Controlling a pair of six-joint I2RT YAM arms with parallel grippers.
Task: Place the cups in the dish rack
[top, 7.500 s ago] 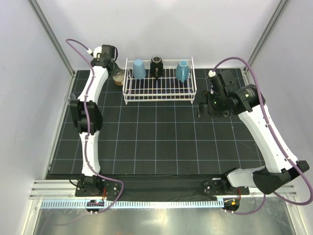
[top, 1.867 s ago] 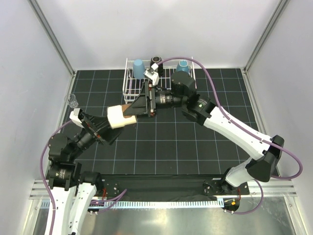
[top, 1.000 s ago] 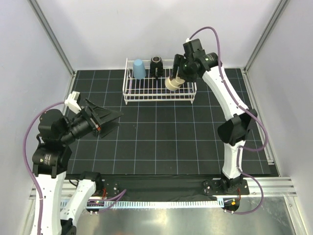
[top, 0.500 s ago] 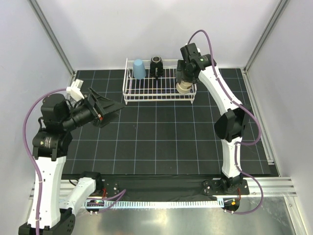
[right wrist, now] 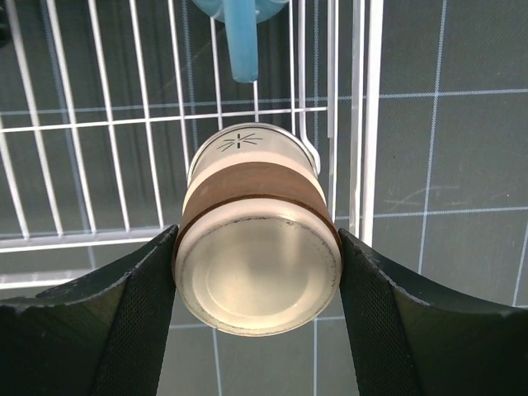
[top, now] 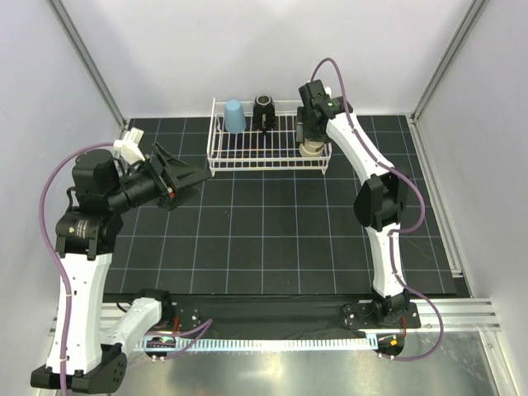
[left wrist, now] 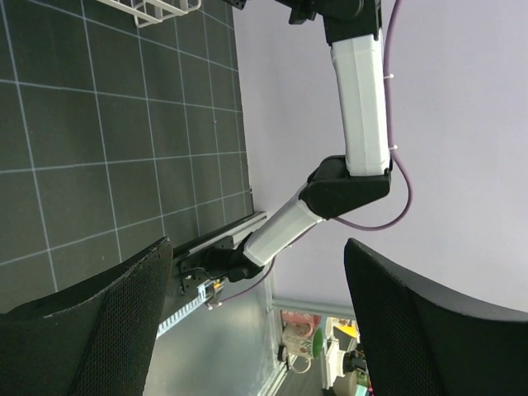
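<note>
Black gridded mat (top: 264,239) (pale walls (top: 247,49))

Four cups (top: 264,111): light blue tumbler (top: 234,116), black cup (top: 264,110), tan cup (right wrist: 257,247), teal mug (right wrist: 240,41). One dish rack (top: 264,165).

A: Top view bright, even, diffuse; soft shadows only. Mild sheen on the metal strip (top: 264,371).
B: Wrist cams: sharp centre, wires of the dish rack (right wrist: 369,99) bow at edges. Near fingers (right wrist: 82,330) dark, soft.

Right pincer (right wrist: 257,307) grips tan cup (right wrist: 256,247) over dish rack (right wrist: 370,124).
</note>
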